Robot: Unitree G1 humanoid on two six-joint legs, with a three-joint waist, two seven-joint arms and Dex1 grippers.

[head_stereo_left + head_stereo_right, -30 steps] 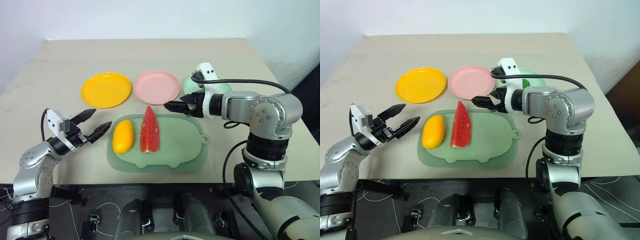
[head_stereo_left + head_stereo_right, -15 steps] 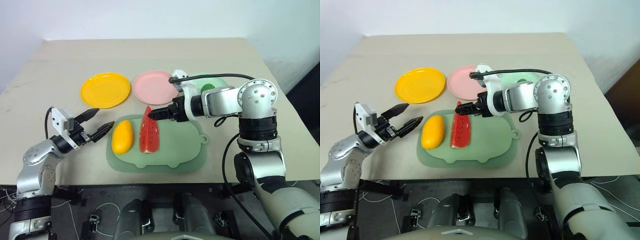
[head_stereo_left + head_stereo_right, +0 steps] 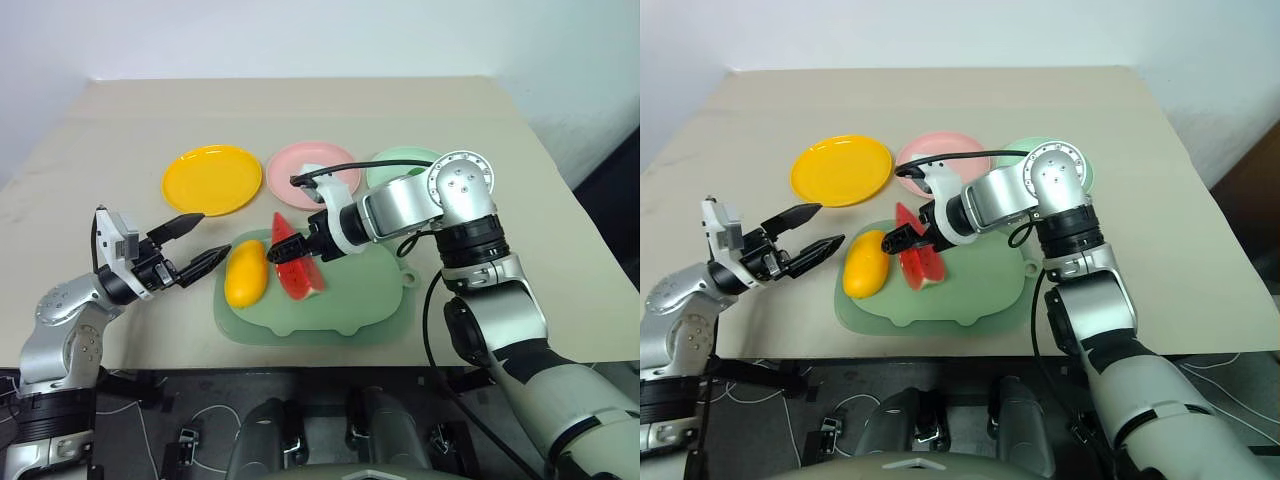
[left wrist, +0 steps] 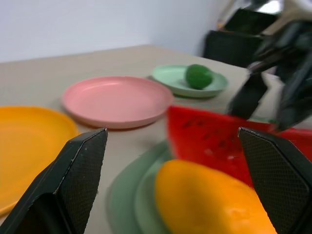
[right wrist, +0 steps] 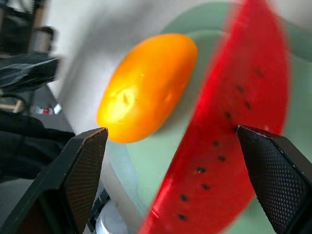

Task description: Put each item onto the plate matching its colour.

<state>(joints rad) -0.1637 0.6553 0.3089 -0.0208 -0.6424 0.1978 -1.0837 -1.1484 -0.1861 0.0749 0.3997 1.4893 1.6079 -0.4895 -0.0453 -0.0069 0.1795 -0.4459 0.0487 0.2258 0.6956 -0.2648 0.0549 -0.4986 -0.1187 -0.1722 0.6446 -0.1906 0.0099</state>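
**Beige tabletop, sorting in progress**

Lying on cutting mat [image 3: 345,300]: mango [image 3: 245,273] and watermelon wedge [image 3: 292,262]. Sitting on mint green plate [image 4: 175,83]: lime [image 4: 199,76]. Straddling the wedge, spread wide, contact unclear: right gripper [image 3: 290,247]. Hovering just beside mango, fingers wide, gripping nothing: left gripper [image 3: 195,241].

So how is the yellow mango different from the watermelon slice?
The mango is plain yellow and a rounded oval; the watermelon slice is red with dark seeds and a thin, pointed wedge. The mango lies by itself, nearer the left end effector, while the watermelon slice has the right end effector open right at it. Both are toy fruits lying side by side on the pale-green cutting mat, and neither is on a plate yet.
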